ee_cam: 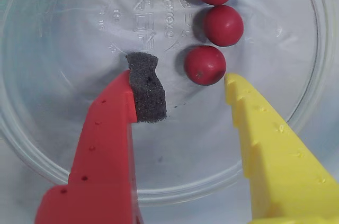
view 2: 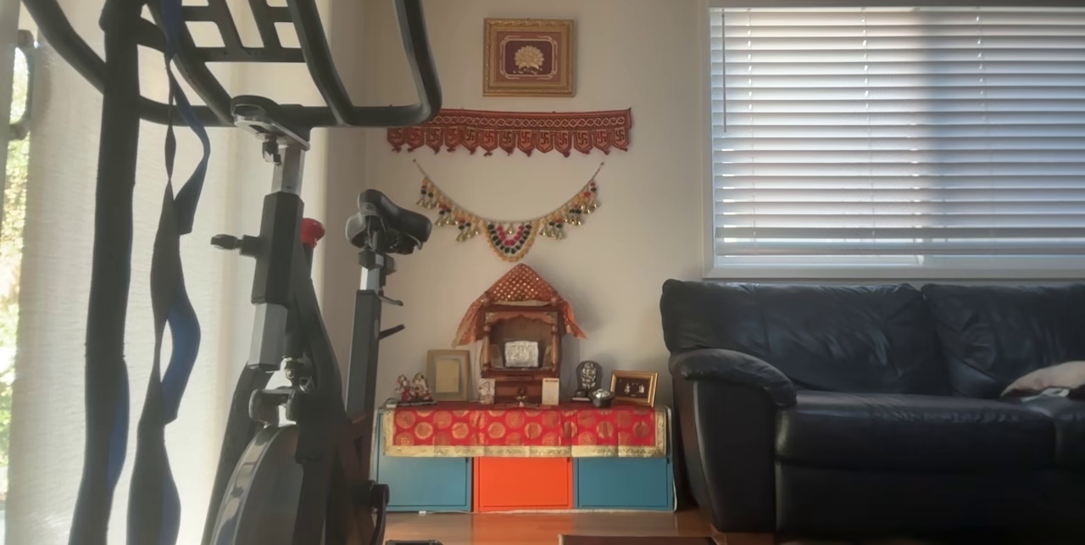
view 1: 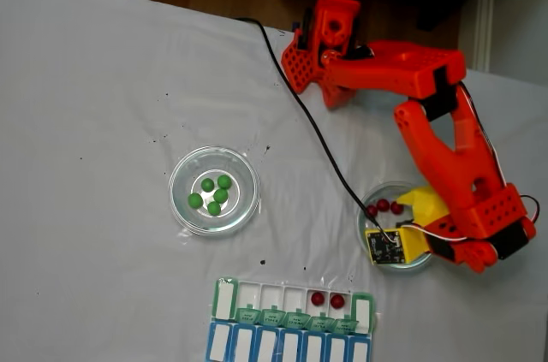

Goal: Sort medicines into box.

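Overall, a white-covered table (view 1: 103, 80) is seen in the fixed view, with the orange arm (view 1: 428, 122) reaching from its base at the top toward the right-hand glass dish (view 1: 370, 229). Unrelated to the table, a dark sofa (view 2: 873, 392) and an exercise bike (view 2: 280, 316) are shown in the other view.

At the bottom edge of the fixed view the box (view 1: 224, 298) is laid out, green-lidded row above the blue-lidded one, with two red balls (view 1: 327, 299) lying in adjoining open compartments toward its right end. A second glass dish (view 1: 184, 208) is placed left of centre, well apart from the arm, and five green balls (view 1: 214, 194) are clustered inside it.

The gripper (ee_cam: 183, 81) is held open just over the right-hand dish (ee_cam: 63, 171); its red finger (ee_cam: 100, 150) carries a grey foam pad (ee_cam: 145, 89), and its yellow finger (ee_cam: 270, 144) stands apart. Three red medicines (ee_cam: 217, 23) are lined up in that dish, the nearest (ee_cam: 205, 65) lying between the fingertips, not gripped.
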`<state>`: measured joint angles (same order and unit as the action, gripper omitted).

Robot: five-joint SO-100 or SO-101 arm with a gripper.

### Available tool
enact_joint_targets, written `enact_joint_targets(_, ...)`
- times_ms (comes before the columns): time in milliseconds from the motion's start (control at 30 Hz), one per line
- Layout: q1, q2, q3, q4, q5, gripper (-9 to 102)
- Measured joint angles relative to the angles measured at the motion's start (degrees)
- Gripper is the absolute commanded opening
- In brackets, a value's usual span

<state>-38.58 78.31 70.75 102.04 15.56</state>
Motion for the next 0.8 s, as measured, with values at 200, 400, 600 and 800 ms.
enact_joint_targets(200,0.0,0.0,0.09,-2.72,2.9,20)
enact_joint_targets(400,0.0,-0.88,0.7,-4.39,5.19,19)
enact_joint_targets(600,0.0,-2.02,0.7,-4.48,6.15,16)
enact_joint_targets(800,0.0,-2.55,0.62,-3.6,6.06,16)
